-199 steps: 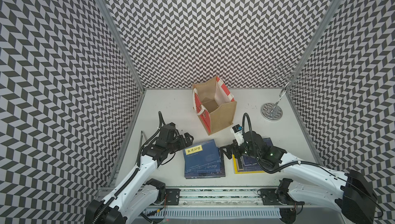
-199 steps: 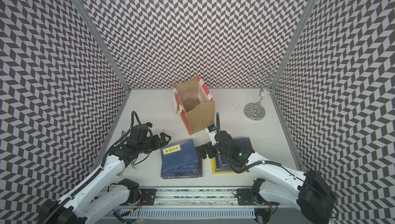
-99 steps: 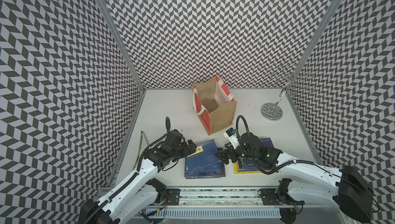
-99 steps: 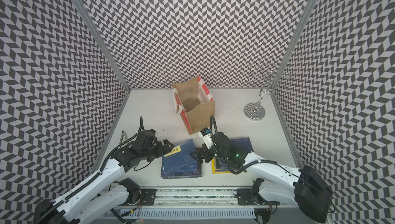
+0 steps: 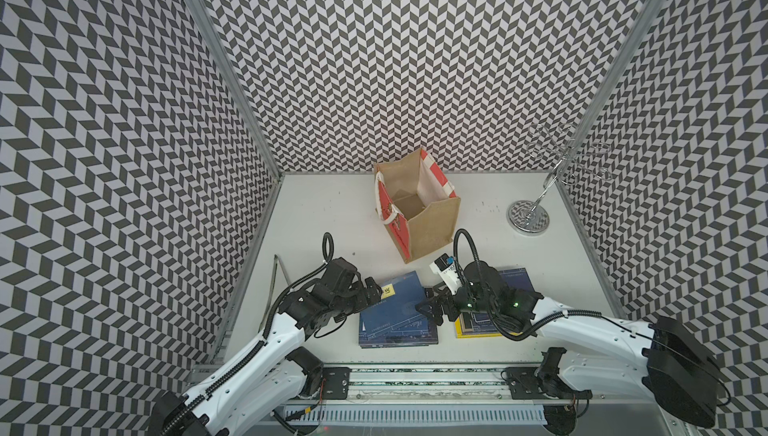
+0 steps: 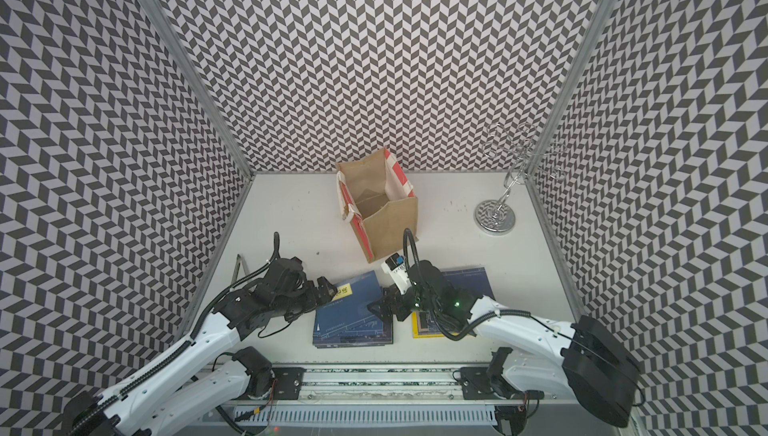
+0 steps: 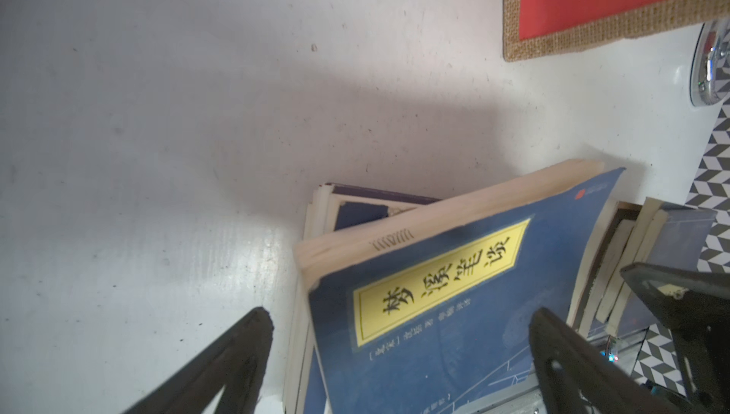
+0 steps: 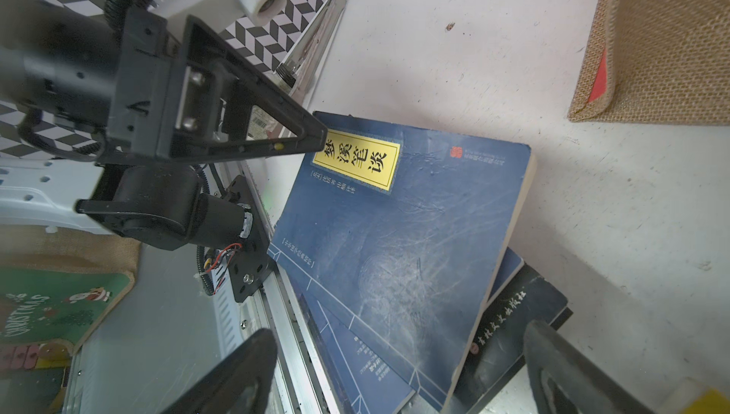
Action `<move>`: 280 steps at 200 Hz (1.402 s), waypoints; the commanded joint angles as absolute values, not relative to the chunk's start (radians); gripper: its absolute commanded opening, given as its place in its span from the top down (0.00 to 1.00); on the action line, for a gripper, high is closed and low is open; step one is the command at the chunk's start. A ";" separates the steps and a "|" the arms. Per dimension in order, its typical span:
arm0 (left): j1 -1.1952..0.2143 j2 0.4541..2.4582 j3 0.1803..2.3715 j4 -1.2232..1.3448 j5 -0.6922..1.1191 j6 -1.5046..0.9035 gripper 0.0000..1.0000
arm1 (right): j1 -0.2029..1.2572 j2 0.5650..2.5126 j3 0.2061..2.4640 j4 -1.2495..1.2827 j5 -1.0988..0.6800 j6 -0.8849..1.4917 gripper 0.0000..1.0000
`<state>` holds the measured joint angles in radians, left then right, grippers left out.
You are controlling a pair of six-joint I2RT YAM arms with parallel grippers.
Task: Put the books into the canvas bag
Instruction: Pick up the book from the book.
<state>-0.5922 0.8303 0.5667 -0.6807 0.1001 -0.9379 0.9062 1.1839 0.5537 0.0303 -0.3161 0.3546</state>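
Right wrist view gives us the clearest writing: the top navy book (image 8: 399, 242) carries a yellow label with black Chinese characters and a small red seal. It lies askew on a stack on the surface (image 5: 332, 213), before the upright Christmas bag (image 5: 415, 205), jute with red faces. Our left pincer (image 5: 376, 290) and right pincer (image 5: 428, 309) both gape wide at its opposite edges, holding nothing.

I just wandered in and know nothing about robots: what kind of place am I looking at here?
Probably a robot test booth rather than a home or shop: zigzag-patterned walls box in a white table, two arms are bolted to a rail, and a canvas bag and books are laid out.
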 commanded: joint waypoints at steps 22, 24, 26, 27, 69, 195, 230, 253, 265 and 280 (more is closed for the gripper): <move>-0.635 0.865 0.579 -0.626 0.121 -0.961 0.00 | 0.910 1.255 0.569 0.082 -0.373 0.343 0.04; -0.638 0.867 0.581 -0.625 0.120 -0.960 0.01 | 0.911 1.257 0.571 0.084 -0.375 0.345 0.05; -0.640 0.868 0.582 -0.624 0.118 -0.960 0.01 | 0.911 1.259 0.572 0.083 -0.378 0.345 0.05; -0.641 0.871 0.583 -0.623 0.118 -0.960 0.01 | 0.911 1.260 0.572 0.084 -0.378 0.345 0.05; -0.668 0.898 0.592 -0.584 0.118 -0.962 0.00 | 0.911 1.273 0.575 0.091 -0.405 0.348 0.11; -0.683 0.907 0.634 -0.596 0.092 -0.920 0.00 | 0.910 1.257 0.557 0.126 -0.403 0.368 0.31; -0.683 0.901 0.656 -0.612 0.088 -0.904 0.00 | 0.909 1.216 0.550 0.123 -0.409 0.357 0.32; -0.683 0.894 0.652 -0.587 0.122 -0.907 0.01 | 0.909 1.222 0.547 0.134 -0.418 0.354 0.33; -0.684 0.890 0.651 -0.580 0.127 -0.911 0.00 | 0.909 1.228 0.548 0.137 -0.418 0.354 0.33; -0.685 0.885 0.648 -0.567 0.133 -0.910 0.00 | 0.910 1.224 0.547 0.140 -0.415 0.357 0.33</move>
